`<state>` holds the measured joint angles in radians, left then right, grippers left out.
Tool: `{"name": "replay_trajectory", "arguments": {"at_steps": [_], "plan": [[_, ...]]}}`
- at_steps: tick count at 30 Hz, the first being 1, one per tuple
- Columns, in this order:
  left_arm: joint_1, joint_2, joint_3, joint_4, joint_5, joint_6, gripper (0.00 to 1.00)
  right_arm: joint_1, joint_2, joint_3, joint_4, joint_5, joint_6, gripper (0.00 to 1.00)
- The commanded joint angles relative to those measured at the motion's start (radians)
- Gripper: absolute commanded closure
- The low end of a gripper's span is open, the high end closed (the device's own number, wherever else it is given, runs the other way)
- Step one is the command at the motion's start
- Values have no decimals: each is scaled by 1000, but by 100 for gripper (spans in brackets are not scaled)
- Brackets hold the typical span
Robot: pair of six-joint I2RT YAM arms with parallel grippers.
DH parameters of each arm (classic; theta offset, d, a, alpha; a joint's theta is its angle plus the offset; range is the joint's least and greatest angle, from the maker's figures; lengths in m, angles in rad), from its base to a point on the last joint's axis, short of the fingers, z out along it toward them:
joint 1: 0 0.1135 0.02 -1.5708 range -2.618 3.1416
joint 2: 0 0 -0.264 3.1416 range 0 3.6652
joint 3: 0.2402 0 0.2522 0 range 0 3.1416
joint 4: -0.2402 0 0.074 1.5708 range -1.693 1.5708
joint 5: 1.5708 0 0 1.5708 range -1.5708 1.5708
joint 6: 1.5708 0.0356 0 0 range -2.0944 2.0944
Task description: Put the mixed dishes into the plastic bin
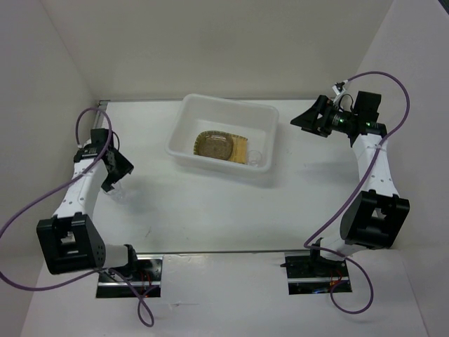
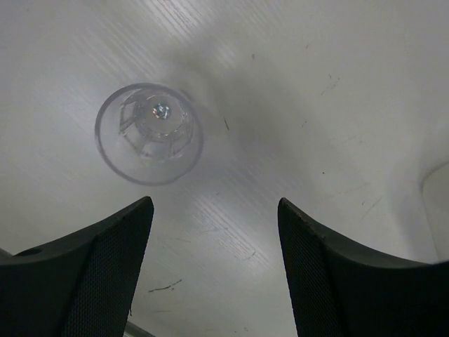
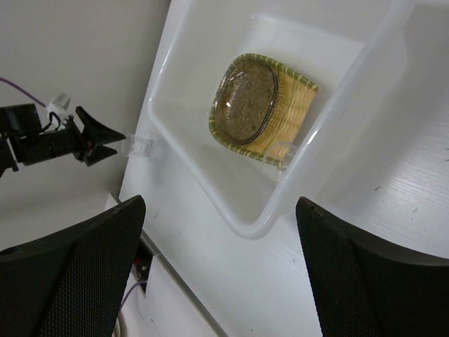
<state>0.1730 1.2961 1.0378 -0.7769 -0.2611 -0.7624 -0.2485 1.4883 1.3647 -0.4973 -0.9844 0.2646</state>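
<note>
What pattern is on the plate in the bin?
The plate: yellow bamboo weave, greenish rim; right wrist view shows it best.

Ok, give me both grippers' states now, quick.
Left gripper: open, empty; the small clear glass cup sits ahead, untouched.
Right gripper: open, holding nothing.

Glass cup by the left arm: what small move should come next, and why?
Probably ease the open left fingers forward around the glass cup: it sits on the table just ahead of them, ungripped, while the plate and saucer already lie in the bin.
</note>
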Motion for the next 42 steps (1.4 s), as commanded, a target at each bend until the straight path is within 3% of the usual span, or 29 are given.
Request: {"name": "replay_trajectory", "arguments": {"at_steps": [1, 7, 14, 19, 22, 24, 25, 31, 36, 42], "plan": [[11, 93, 4, 86, 40, 52, 21, 6, -17, 13, 42, -11, -1, 8], [20, 219, 4, 139, 65, 84, 21, 6, -17, 22, 32, -11, -10, 8], [29, 264, 33, 148, 25, 117, 28, -3, -17, 31, 22, -11, -21, 8], [29, 293, 33, 148, 34, 126, 68, -3, -17, 31, 22, -11, -21, 8], [29, 304, 22, 157, 43, 135, 77, -3, -17, 31, 22, -11, -30, 8], [29, 315, 22, 157, 54, 146, 97, -3, -17, 31, 22, -11, -30, 8], [29, 315, 33, 157, 54, 158, 100, -3, -17, 31, 22, -11, -30, 8], [-10, 296, 197, 85, 79, 158, 100, -3, -8, 31, 22, -11, -30, 8], [-50, 284, 482, 41, 132, 135, 100, -3, -8, 22, 22, -11, -30, 8], [-144, 330, 682, 145, 293, 124, 100, -3, -17, 11, 22, -2, -30, 8]]}}
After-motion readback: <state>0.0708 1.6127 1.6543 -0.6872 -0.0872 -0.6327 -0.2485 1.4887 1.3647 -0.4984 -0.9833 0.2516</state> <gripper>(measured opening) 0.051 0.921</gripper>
